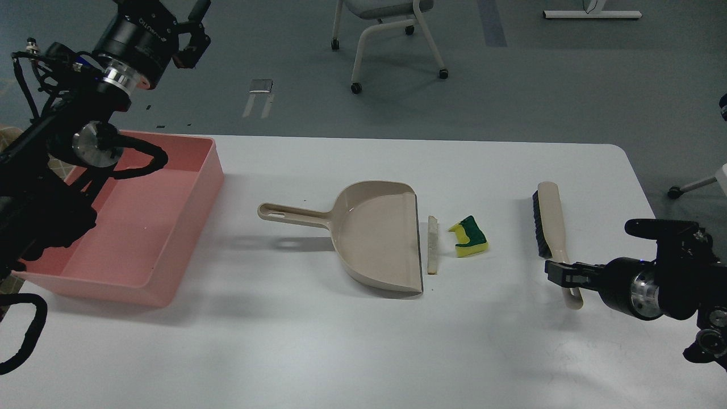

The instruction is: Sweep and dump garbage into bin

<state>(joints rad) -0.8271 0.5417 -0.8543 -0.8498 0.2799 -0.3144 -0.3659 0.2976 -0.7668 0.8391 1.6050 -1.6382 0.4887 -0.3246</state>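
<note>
Office or lab — wheeled chair [386, 40]

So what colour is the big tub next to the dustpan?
The tub is pink all over; the head view, the only one here, shows it clearly at the table's left.

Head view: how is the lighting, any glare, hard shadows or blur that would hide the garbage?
Head view: even, soft light; the table is bright but not blown out. The dustpan casts a faint shadow to its left, below its handle. The sponge piece and off-white strip are sharp and clear. The left gripper is dark, its fingers hard to separate.
</note>
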